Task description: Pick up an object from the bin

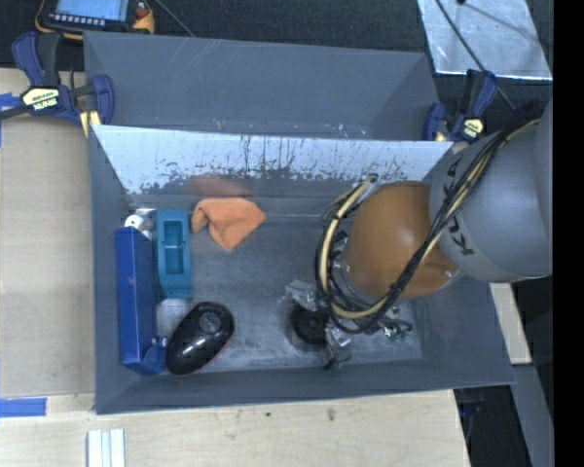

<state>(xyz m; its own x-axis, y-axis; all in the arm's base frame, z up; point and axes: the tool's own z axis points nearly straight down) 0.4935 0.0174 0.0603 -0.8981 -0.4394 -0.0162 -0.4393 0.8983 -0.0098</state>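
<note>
Gripper point(323, 339) set low on the floor of the bin point(273, 168), front and right of centre, at 1 small dark round object point(305, 327). Its opening cannot be told. Judged step: grasp placement. Next: secure closure, then a straight lift. Black mouse point(200, 337) lies well apart.

This looks like a robotics lab test stand, not a home or shop. A big grey industrial robot arm point(506, 202), with a rounded brown-orange wrist cover point(394, 236) and loops of black and yellow cable point(329, 251), reaches into a grey metal bin with sloping walls point(273, 86). The bin holds unrelated odds: a long blue box point(131, 295), a teal plastic block point(173, 251), a crumpled orange cloth point(229, 222) and a black computer mouse point(200, 337). A small device with a lit pale-blue display point(92, 5) sits beyond the far left corner
</note>
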